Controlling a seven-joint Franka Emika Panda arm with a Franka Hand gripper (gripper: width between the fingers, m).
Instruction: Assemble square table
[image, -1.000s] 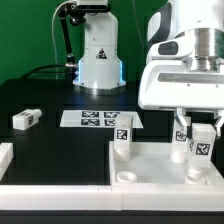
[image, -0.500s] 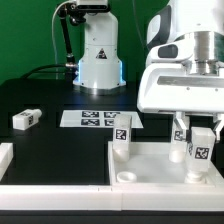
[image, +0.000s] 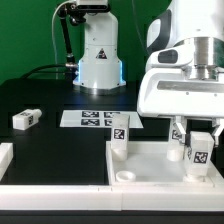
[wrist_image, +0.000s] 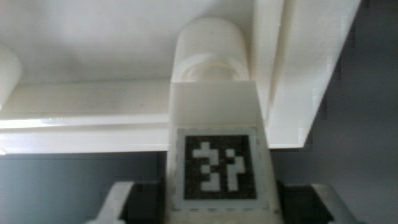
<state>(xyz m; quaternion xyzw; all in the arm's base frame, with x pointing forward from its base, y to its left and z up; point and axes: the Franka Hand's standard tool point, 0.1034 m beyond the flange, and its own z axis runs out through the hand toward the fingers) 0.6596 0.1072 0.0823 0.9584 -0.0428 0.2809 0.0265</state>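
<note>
you're in robotics lab, at test bench: robot arm base (image: 98, 55) stands at back of black table (image: 50, 140), cables (image: 45, 70) trail behind it, dark curtain (image: 25, 35) as backdrop. your marker board (image: 100, 119) lies flat mid-table; same kind of printed tag on leg block (image: 25, 119); white border bars (image: 50, 190) edge work area

A black tabletop (image: 40, 95) lies before a dark green backdrop (image: 25, 30).

The black table (image: 50, 140) carries the marker board (image: 100, 120), 1 loose leg block (image: 25, 119) (lying flat) and the square slab (image: 155, 162).
</note>
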